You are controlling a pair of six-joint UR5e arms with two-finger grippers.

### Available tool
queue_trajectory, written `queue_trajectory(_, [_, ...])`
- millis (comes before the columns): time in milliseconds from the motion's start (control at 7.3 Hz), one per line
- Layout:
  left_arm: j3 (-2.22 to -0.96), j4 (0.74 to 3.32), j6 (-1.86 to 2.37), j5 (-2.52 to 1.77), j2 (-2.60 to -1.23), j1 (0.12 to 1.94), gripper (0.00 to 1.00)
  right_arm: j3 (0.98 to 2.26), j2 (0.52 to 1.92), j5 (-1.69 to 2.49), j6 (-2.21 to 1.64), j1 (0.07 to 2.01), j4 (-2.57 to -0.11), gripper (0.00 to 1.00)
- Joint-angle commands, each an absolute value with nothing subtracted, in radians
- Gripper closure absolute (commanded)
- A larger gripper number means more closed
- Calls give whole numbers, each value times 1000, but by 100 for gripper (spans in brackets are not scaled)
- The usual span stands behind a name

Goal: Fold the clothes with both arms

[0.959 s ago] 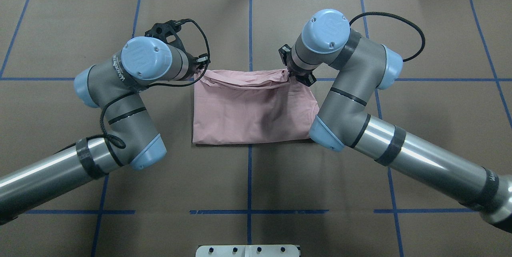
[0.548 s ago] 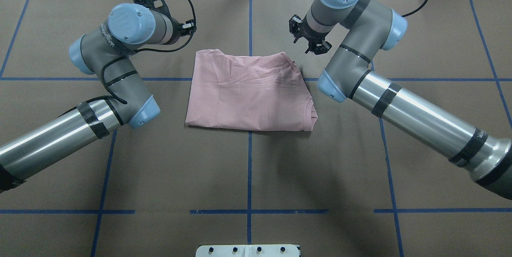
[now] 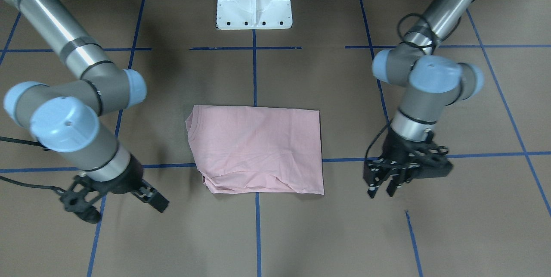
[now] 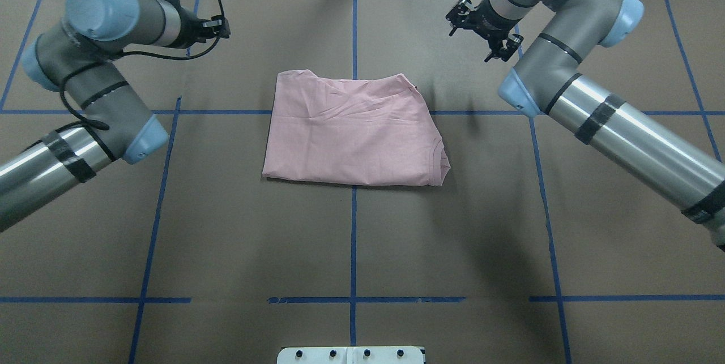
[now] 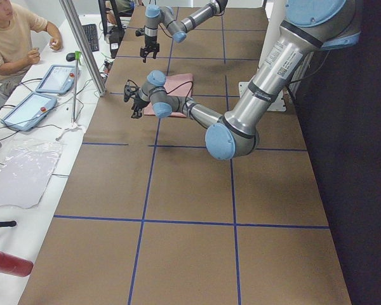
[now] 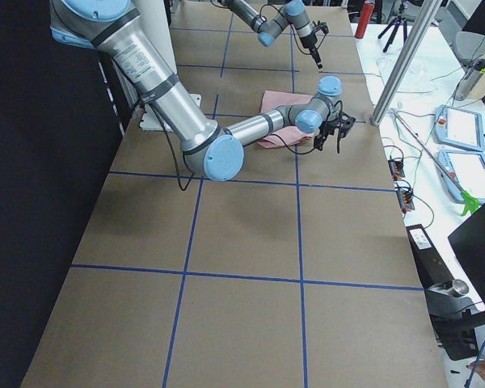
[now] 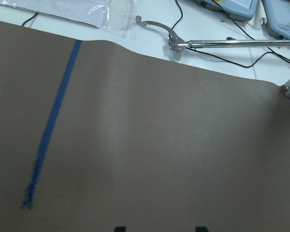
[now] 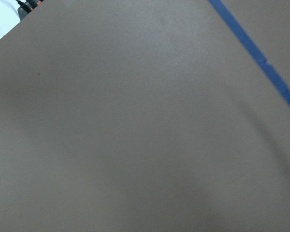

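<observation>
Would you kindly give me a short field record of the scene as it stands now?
shirt: pink T-shirt, folded roughly rectangular, flat on the table
left tool: open, empty, beyond the shirt's far-left corner
right tool: open, empty, beyond the shirt's far-right corner
contact: neither tool touches the shirt

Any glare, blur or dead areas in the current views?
Overhead exterior: glare streak along the right arm, soft shadows on the table beside the T-shirt. Right wrist-mounted: soft, just blurred blue tape. Left wrist-mounted: bright white bench at top. Exterior left and right: black band down one edge.
</observation>
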State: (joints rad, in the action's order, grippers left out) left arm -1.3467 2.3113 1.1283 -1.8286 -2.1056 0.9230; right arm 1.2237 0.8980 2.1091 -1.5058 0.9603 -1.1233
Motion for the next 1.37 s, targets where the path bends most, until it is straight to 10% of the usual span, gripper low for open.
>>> queue_trajectory(0, [-1399,2307,815,-2103,-1953,1140,42,1413,1146,2234,-1195,1134,-1135,0])
queue_trajectory(822, [-1503,1721,-95,-2272,-1807,1599,40,1804,1508,2342,-189,1489,-1723,0])
queue_trajectory(1233, [-1538,1626,-123,-2371,-1705,1623,0,1790,1542,2342,-178,1497,-1727,0])
